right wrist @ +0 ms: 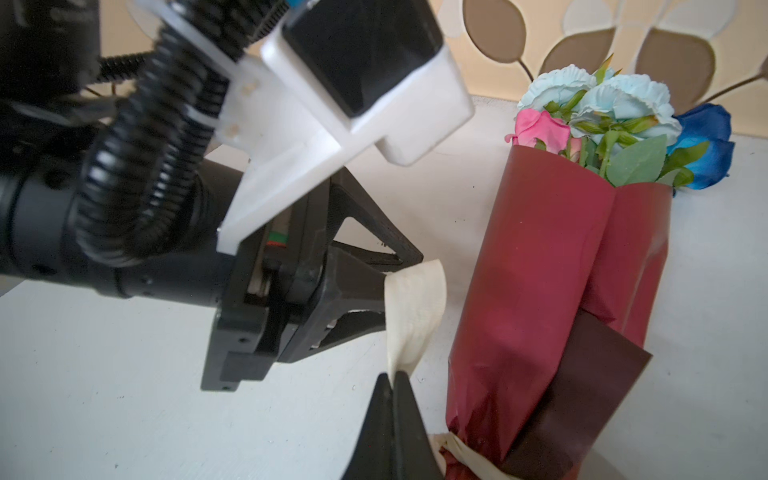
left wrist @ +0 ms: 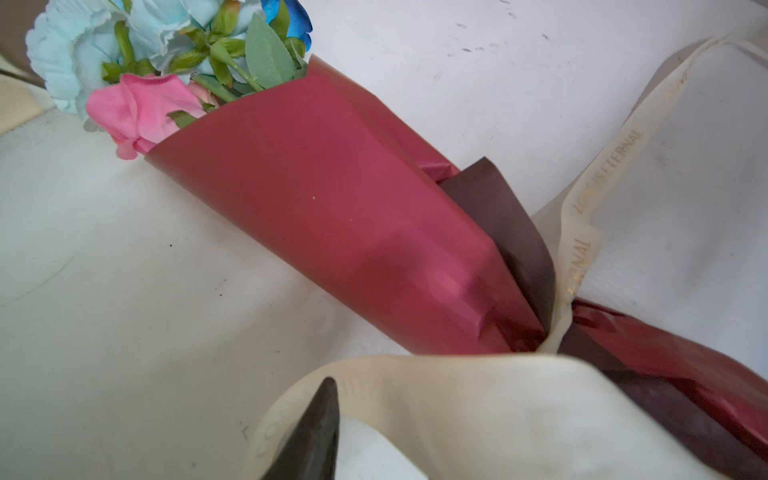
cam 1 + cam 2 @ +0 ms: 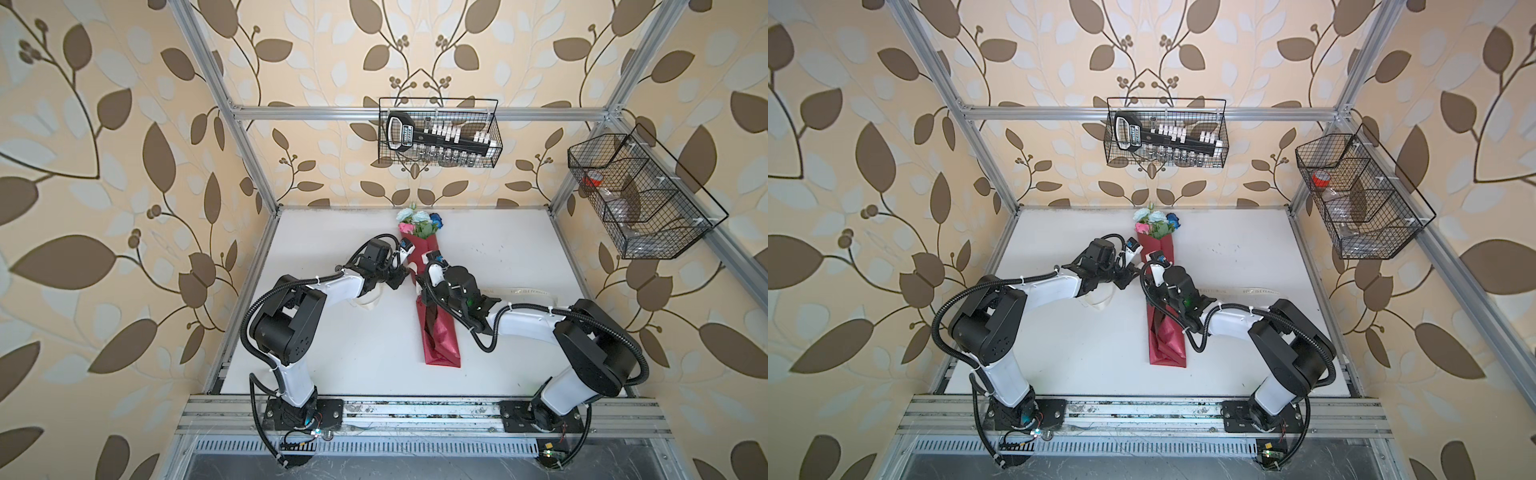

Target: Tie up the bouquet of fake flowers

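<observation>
- The bouquet of fake flowers [image 3: 415, 222], pink, pale-blue and dark-blue blooms with green leaves, lies in the middle of the white tabletop [image 3: 332, 353]. Its heads point to the far edge.
- The shiny red wrapping sheet [image 1: 540, 270] cones around it. A cream printed ribbon [image 1: 415, 307] cinches the narrow waist.
- The right gripper [image 1: 392, 386] is clenched on a strand of that ribbon, just left of the waist.
- The left gripper [image 1: 403, 273] meets the same strand's fold with jaws a little apart. No firm pinch shows.
- Risk: if the left arm pulls before it bites, the slick ribbon likely slides free and the loop slackens.
- Risk: a hard tug from either side could drag or roll the light bundle, since nothing pins it down.
- Risk: the dark loose flap of the sheet near the waist may spring out if the cinch eases.
- Hidden: the stems sit wholly inside the sheet.
- Hidden: in both top views the wrists cover the waist, so any crossing or knot cannot be read.
- Hard to tell: whether the ribbon passes under the bundle, and where its left tail ends beneath the left arm.
</observation>
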